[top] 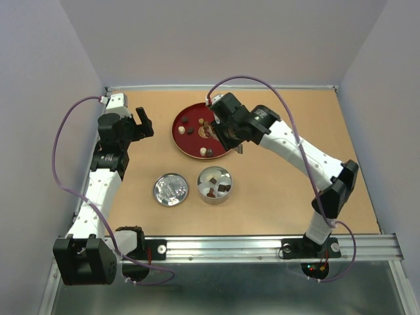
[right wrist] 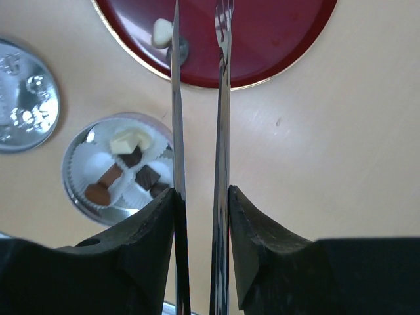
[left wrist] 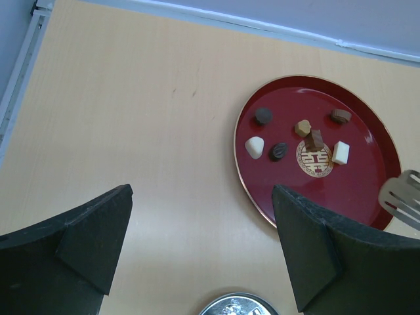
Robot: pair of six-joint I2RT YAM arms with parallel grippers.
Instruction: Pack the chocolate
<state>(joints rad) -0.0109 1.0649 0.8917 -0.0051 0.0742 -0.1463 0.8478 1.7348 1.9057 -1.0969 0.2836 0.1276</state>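
Right pincer [right wrist: 201, 195] closed on the tongs [right wrist: 222, 98], both metal arms squeezed between its fingers; tong tips reach over the near rim of the red plate [right wrist: 275, 59]; left tip just beside a white chocolate [right wrist: 161, 33]. Left pincer [left wrist: 201, 210] wide open, gripping nothing, hovering above the table [left wrist: 131, 98] left of the plate. Seven loose pieces visible on the plate from the left wrist: dark brown, lighter brown, white; most clustered round the gold emblem [left wrist: 317, 161]. More pieces already in the paper cups [right wrist: 98, 161] inside the round tin [right wrist: 71, 187]; tin on the table on the near side of the plate, apart from it; lid [right wrist: 23, 98] lying flat close beside the tin.
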